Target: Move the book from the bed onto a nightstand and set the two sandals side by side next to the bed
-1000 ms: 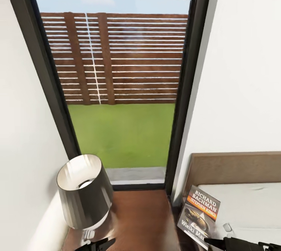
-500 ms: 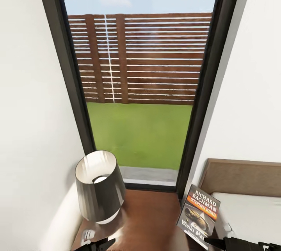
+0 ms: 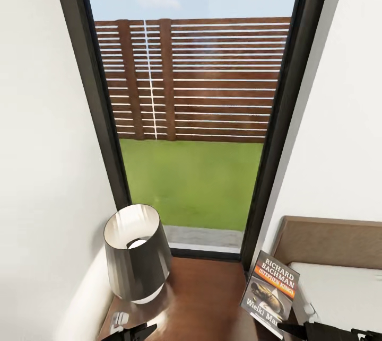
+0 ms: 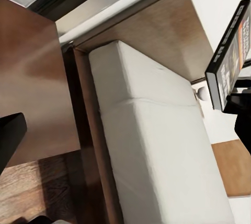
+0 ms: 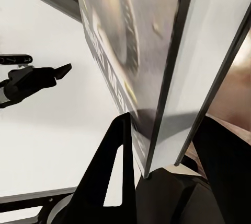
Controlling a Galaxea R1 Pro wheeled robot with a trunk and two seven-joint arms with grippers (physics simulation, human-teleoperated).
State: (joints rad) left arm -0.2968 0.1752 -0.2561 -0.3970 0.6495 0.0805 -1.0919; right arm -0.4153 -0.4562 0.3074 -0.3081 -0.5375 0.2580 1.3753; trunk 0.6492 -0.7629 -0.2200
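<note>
While the right gripper (image 5: 157,166) pinches the book (image 3: 270,294) by its lower edge, the paperback stands nearly upright, cover toward the head camera, at about 5 o'clock in that view. In the right wrist view the jaws stand well apart, one finger on each face with the thick, pale page edge rising between them. It looks a thick volume, stiff enough across the cover to stand from one edge, but a glossy cover may slip in a hard pinch and a hold this low leaves the top free to sway; I judge a grip deeper toward the spine would steady it. The left gripper (image 3: 130,333) shows as dark tips at 7 o'clock in the head view, and I cannot tell how wide its jaws stand.

Just beyond, the nightstand (image 3: 201,298) offers a glossy brown worktop between the lamp (image 3: 135,256) at 8 o'clock and the book, with bare space beside the shade. The bed (image 3: 345,293) lies at 4 o'clock, pale mattress under a brown headboard. Farther off, the window (image 3: 191,118) shows grass and a slatted fence (image 3: 212,81) toward 12 o'clock.
</note>
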